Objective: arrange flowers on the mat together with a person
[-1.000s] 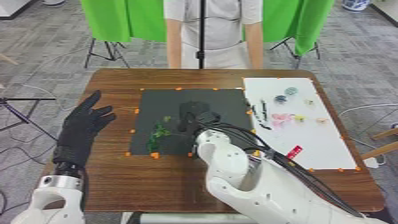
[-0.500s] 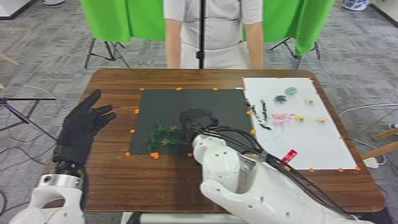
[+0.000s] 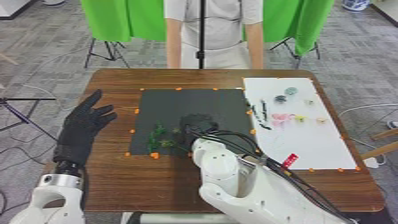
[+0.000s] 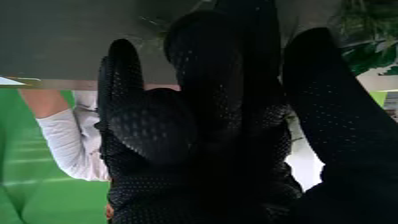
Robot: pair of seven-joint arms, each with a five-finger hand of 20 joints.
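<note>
Greenery (image 3: 157,132) is lying on the dark mat (image 3: 178,100), left of our right hand (image 3: 197,122), its long axis running between the far and near edges of the bench (image 3: 124,185). We are, by our judgement, pinching a green sprig (image 3: 169,143) in that hand; it is resting just beside the greenery, near the mat's near edge. Our left hand (image 3: 86,122) is waiting released by the bench's left edge, farther from the sprig. Toward the bench's right edge, the white mat (image 3: 333,150) is carrying pink flowers (image 3: 281,117) and 2 blue-green flowers (image 3: 291,90).
</note>
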